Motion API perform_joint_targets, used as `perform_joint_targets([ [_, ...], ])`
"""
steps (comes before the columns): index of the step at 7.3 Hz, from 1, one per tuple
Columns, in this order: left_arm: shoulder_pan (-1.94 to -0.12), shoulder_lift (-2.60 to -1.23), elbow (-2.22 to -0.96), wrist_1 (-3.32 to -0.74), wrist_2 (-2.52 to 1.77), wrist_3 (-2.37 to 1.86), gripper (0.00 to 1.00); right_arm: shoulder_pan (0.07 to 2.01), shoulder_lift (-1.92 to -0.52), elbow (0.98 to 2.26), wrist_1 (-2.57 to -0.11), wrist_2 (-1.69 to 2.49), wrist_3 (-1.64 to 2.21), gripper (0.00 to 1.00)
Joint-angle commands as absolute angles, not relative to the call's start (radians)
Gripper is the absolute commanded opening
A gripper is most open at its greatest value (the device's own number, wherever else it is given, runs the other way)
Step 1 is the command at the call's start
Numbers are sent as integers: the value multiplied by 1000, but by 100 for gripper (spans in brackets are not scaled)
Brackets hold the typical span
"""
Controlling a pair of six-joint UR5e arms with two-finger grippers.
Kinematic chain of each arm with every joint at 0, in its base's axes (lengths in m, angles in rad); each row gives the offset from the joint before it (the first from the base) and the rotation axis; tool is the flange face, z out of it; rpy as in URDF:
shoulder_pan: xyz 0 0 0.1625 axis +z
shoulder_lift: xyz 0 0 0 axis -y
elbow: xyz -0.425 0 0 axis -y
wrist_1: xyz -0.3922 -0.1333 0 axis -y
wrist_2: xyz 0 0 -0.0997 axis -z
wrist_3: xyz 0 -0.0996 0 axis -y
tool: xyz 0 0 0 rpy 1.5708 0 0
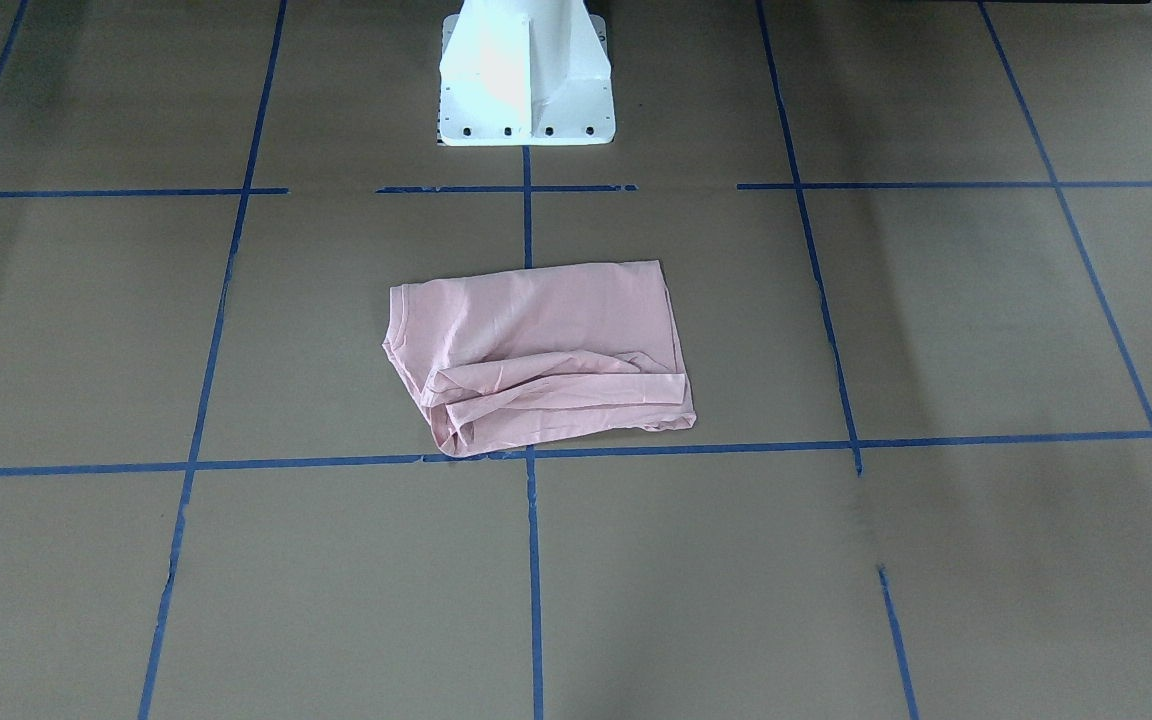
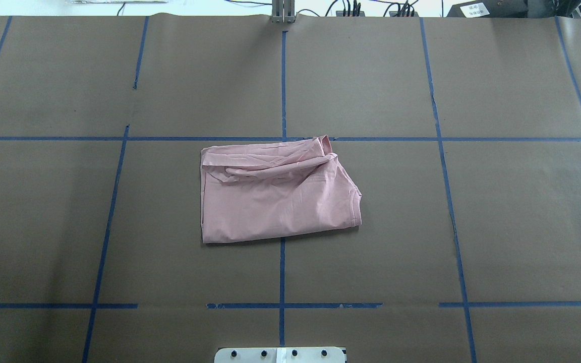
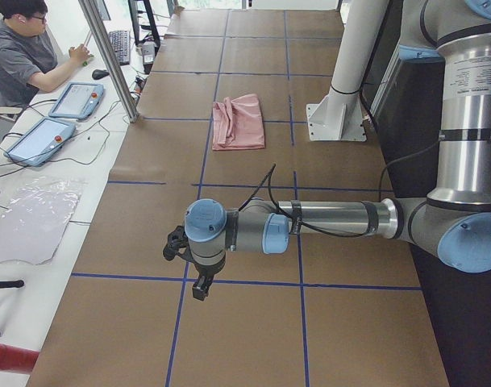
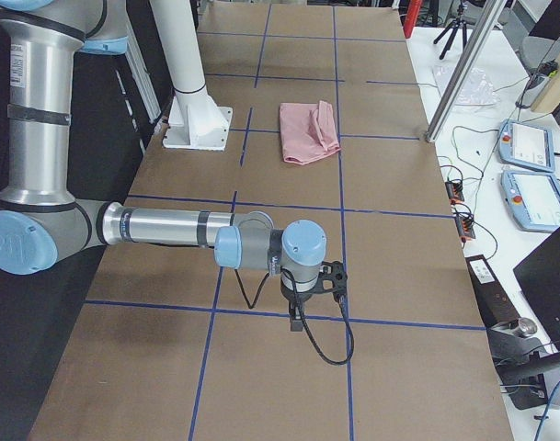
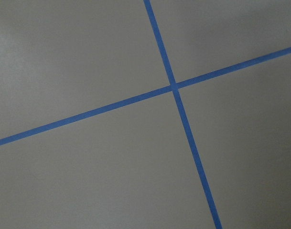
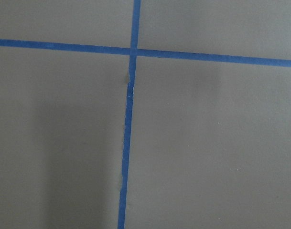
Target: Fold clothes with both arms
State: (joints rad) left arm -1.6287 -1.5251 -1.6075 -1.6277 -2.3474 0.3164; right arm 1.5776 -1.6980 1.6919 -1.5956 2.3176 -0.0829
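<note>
Grey left arm (image 3: 334,218), right arm (image 4: 160,225) outstretched horizontally.

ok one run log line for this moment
T-shirt folded in rough rectangle, rumpled far edge | left arm away from it | right arm away from it | nothing held

Brown table (image 2: 371,227), blue tape grid (image 2: 283,91); folded pink T-shirt (image 2: 270,201) mid-table.

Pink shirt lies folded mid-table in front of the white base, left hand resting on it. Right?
Not quite. The left hand is not on the shirt; it is over bare table, well apart from it, as the exterior left view shows. The shirt does lie folded mid-table in front of the white base.
</note>
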Motion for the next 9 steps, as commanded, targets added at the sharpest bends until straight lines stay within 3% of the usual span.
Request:
perform_joint_targets([
  [1, -1626, -1525, -1601, -1629, -2339, 318, 100, 1577, -1715, 1671, -1591, 2319, -95, 100],
  [9, -1626, -1508, -1597, -1614, -2401, 191, 100, 1577, -1738, 1674, -1585, 2319, -94, 100],
])
